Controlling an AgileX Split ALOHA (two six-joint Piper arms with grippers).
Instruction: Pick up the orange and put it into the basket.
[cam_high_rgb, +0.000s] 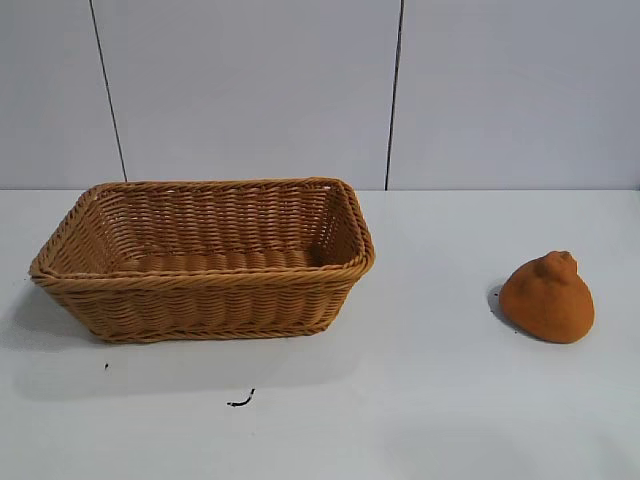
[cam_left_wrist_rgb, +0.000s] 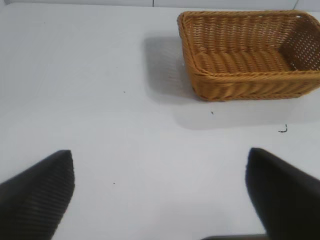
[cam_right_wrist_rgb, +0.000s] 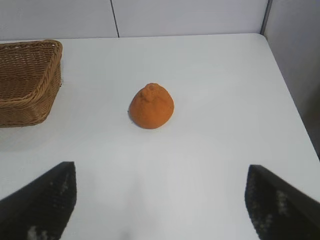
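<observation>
The orange (cam_high_rgb: 548, 297), matte and dimpled with a knobby neck on top, sits on the white table at the right. The light brown wicker basket (cam_high_rgb: 205, 283) stands at the left and looks empty. Neither arm shows in the exterior view. In the right wrist view my right gripper (cam_right_wrist_rgb: 161, 172) is open and empty, with the orange (cam_right_wrist_rgb: 152, 106) on the table some way ahead of it and a basket corner (cam_right_wrist_rgb: 30, 82) off to one side. In the left wrist view my left gripper (cam_left_wrist_rgb: 160, 160) is open and empty over bare table, far from the basket (cam_left_wrist_rgb: 250, 80).
A small black mark (cam_high_rgb: 240, 401) lies on the table in front of the basket. The table's far right edge (cam_right_wrist_rgb: 287, 95) meets a grey wall panel. A grey panelled wall stands behind the table.
</observation>
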